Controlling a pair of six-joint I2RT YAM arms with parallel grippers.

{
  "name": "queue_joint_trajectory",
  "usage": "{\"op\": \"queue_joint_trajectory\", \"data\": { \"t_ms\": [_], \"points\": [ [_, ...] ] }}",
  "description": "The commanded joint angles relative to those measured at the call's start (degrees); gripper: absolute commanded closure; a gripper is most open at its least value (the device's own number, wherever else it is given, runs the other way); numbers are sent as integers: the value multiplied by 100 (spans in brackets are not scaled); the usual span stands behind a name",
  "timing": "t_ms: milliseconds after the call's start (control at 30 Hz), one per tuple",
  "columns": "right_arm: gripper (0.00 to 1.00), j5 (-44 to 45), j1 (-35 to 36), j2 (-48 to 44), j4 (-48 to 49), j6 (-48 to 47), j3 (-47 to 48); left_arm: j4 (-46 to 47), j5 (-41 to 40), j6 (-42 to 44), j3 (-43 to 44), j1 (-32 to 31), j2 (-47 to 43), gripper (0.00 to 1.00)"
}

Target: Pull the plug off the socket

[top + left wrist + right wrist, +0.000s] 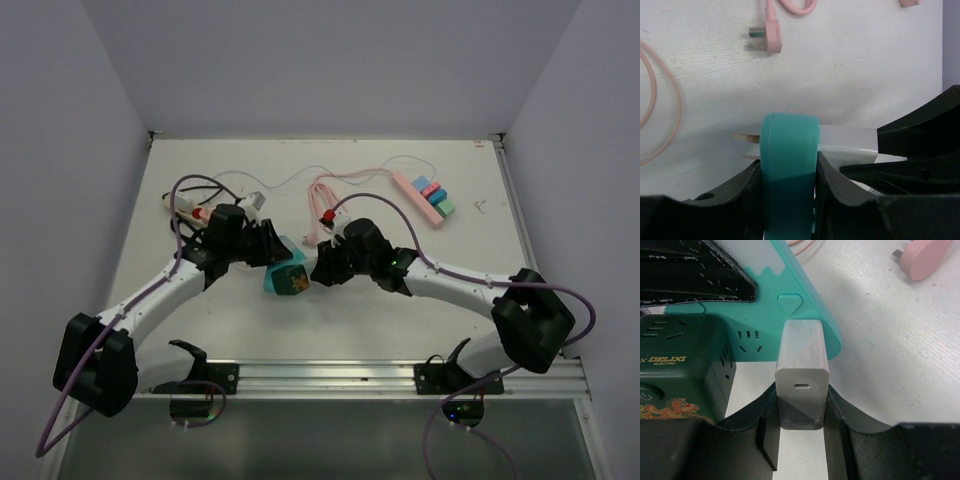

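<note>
Surroundings: above the white desk (400, 300), a dark green cube socket lettered DELIXI (675, 365) hangs just beside the grip, crowding one side of my right fingers (745, 440). A pink flat plug with bare prongs (771, 37), a loose pink cable (345, 185) and a pink power strip (420, 198) lie well apart, farther back.

Centre: my left fingers (735, 195) are closed on both faces of the teal plastic socket block (790, 150). The white rectangular charger plug (801, 365) is seated in that block, next to a triangular button, and my right fingers close narrowly on its two sides. Its long axis slants above the desk, port end toward the right wrist camera, prong end in the block. From above it runs roughly left to right, I think, though the arms cover it.
</note>
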Motion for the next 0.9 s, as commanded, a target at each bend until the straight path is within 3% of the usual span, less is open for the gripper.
{"op": "queue_joint_trajectory", "data": {
  "t_ms": [0, 233, 367, 533, 667, 867],
  "points": [
    [100, -217, 55, -815, -223, -406, 229, -434, -2119, 744, 413, 141, -57, 100],
    [100, -103, 55, -1553, -839, -450, 114, -813, -3393, 841, 878, 158, -31, 100],
    [100, 126, 55, -2019, -1068, -468, -9, -998, -3562, 859, 1134, 254, -13, 100],
    [100, 276, -208, -2476, -1253, -468, -254, -911, -3053, 815, 1283, 492, -328, 100],
    [100, -180, -1373, -2363, -727, 173, -685, -743, -2368, 806, 1301, 492, -663, 100],
    [100, -1015, -2299, -1084, 521, 903, -836, -735, -1630, 946, 1152, 484, -1102, 100]
  ]
}}
